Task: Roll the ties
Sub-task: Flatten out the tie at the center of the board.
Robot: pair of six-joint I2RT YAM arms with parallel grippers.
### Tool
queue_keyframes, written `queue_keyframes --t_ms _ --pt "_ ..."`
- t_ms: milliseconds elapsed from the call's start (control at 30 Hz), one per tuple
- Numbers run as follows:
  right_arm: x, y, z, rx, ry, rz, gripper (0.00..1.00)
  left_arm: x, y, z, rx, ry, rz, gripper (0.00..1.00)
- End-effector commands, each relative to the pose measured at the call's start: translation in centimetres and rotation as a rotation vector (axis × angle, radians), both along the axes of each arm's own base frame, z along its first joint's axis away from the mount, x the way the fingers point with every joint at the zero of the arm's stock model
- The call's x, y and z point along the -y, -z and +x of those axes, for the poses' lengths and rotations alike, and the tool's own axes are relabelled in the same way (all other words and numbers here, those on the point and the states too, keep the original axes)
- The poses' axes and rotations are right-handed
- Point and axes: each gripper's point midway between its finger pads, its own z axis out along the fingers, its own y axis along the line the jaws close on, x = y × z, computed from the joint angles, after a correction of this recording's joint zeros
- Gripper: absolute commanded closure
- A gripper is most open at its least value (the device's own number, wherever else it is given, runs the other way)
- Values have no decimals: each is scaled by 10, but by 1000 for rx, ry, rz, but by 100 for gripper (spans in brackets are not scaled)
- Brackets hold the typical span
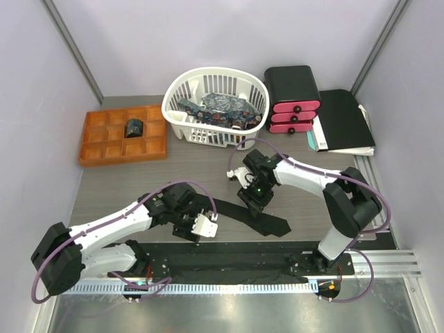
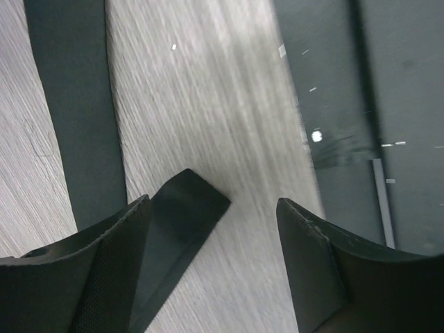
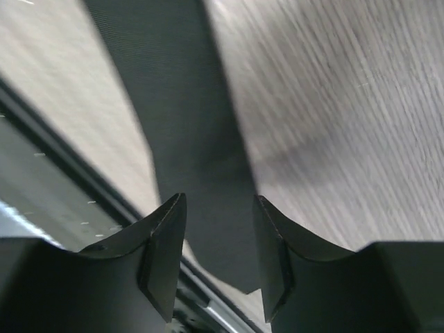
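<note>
- white basket [image 1: 182, 111] stands at the far middle of the table [image 1: 139, 187] and serves as the landmark here.
- patterned ties [image 1: 223, 106], dark blue with many colours, lie heaped inside the basket, unrolled.
- rolled tie [image 1: 133, 127], a small dark coil, sits to the left of the basket in one compartment of the orange tray [image 1: 104, 149], in the tray's middle row.
- black tie [image 1: 276, 224] lies flat on the table nearer the arms than the basket, running from below the basket's middle out towards the near right. its wider end is the part farthest from the basket.
- right gripper [image 3: 220, 201] is over the black tie, near and slightly right of the basket. its jaws are parted, with the tie's band running flat beneath the gap. it is not pinching the cloth, and i cannot tell whether the fingertips touch it.
- left gripper [image 2: 211, 205] is low over the table, near and slightly left of the basket's middle, jaws spread wide and holding nothing. a squared end of the black tie lies just beside its left finger [image 2: 104, 274], and another length of the tie runs past farther off.
- black box with pink drawers [image 1: 291, 87] stands just right of the basket, and the black folder [image 1: 343, 118] lies farther right.
</note>
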Motion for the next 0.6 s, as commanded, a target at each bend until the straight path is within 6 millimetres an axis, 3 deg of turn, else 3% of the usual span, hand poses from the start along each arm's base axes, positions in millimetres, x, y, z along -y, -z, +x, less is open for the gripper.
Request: queue_keyframes --t_ms 0,33,67,133,167,200,233,267,400,467,567 --pt "9 18 15 77 -62 -99 55 11 3 28 135 14 -16 31" --pt "11 23 16 86 -74 -114 57 7 11 29 135 16 19 33" --pt "20 32 16 93 -78 -160 59 5 14 31 138 11 36 42" --pt "27 39 18 109 -100 -188 74 2 16 39 164 -11 63 53" --pt "34 44 14 103 -109 -211 80 -4 17 45 190 -34 96 64" --pt "40 45 14 111 -112 -232 93 -9 17 45 193 -43 120 69" --pt "51 49 11 100 -112 -252 97 -13 13 48 198 -57 130 74" --pt "58 50 11 96 -102 -260 99 -16 5 49 209 -62 122 81" --pt "103 52 20 77 -46 -302 99 -44 -18 42 178 -85 100 88" --pt "128 49 35 97 -20 -330 99 -69 -21 35 151 -90 129 90" --pt "144 39 58 135 5 -329 99 -97 -21 31 179 -119 155 91"
